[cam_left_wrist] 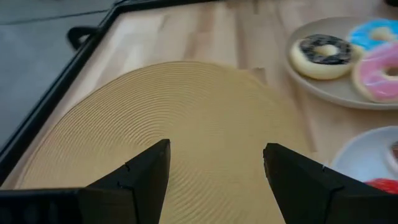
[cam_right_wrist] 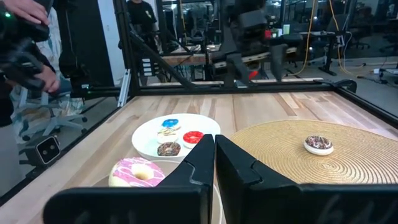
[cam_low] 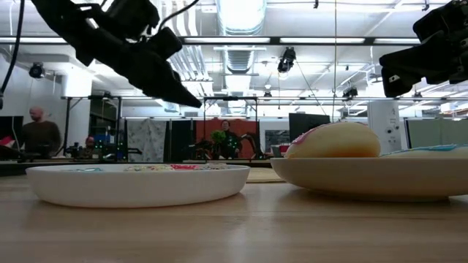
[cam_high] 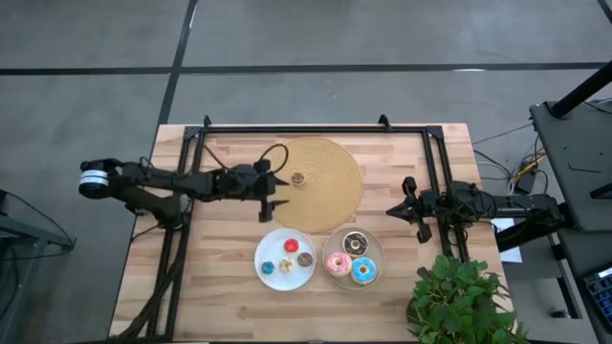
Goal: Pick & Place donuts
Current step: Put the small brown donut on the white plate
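Observation:
A small brown-topped donut (cam_high: 298, 179) (cam_right_wrist: 319, 144) lies on the round tan board (cam_high: 330, 201). My left gripper (cam_high: 276, 191) (cam_left_wrist: 216, 149) hovers open above the board's left part, short of that donut, with nothing between its fingers. Nearer the front edge, a white plate (cam_high: 263, 244) holds tiny blue (cam_right_wrist: 169, 122), tan (cam_right_wrist: 166, 130), red (cam_right_wrist: 193, 137) and brown (cam_right_wrist: 168, 149) donuts. Beside it, a second plate (cam_high: 376, 244) holds a chocolate (cam_left_wrist: 322, 53), a pink (cam_left_wrist: 379, 68) and a light blue donut (cam_high: 363, 272). My right gripper (cam_high: 394, 208) (cam_right_wrist: 214, 146) waits shut at the table's right side.
A black frame (cam_high: 316, 127) runs along the table's far edge and down both sides. A potted green plant (cam_high: 454, 296) stands at the near right corner. People (cam_right_wrist: 25, 56) stand beyond the table. Bare wood lies along the near left of the table.

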`<state>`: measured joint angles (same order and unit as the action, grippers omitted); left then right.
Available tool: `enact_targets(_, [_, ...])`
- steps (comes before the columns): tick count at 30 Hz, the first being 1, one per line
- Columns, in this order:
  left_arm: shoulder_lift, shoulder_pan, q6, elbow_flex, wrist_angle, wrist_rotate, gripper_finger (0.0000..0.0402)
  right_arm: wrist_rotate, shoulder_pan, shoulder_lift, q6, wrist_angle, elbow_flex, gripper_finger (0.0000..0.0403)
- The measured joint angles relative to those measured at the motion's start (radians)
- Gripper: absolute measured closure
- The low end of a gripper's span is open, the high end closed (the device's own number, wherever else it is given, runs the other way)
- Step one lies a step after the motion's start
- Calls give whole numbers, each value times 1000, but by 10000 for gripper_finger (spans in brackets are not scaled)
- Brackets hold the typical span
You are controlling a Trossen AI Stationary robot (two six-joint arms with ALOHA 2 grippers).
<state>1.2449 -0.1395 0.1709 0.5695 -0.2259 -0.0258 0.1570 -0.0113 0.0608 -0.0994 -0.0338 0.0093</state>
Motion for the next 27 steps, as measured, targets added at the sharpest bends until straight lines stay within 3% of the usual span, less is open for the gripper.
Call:
enact_targets(6, [2, -82, -16, -1, -2, 1, 172, 0, 0, 0, 2, 0, 0, 394])
enact_targets(13, [92, -149, -70, -3, -57, 1, 172, 0, 0, 0, 2, 0, 0, 394])
enact_targets(27, [291, -157, -153, -3, -111, -8, 172, 0, 0, 0, 2, 0, 0, 394])
